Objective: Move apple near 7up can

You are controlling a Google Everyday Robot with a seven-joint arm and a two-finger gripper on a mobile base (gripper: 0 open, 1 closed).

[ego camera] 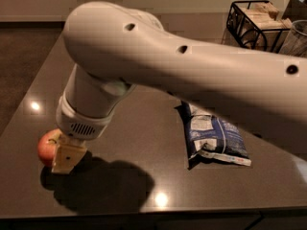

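Observation:
The red apple [46, 145] is at the front left of the dark table, held a little above its own shadow. My gripper [56, 158] hangs from the big white arm [192, 66] and is shut on the apple. One tan finger [68, 158] shows on the apple's right side; the other is hidden behind the apple. The 7up can is hidden, probably behind the arm.
A blue-and-white snack bag [216, 138] lies right of centre on the table [144, 128]. A black wire basket [254, 23] with brown packets and a clear glass [295, 37] stand at the back right. The table's front edge [153, 210] is close below the gripper.

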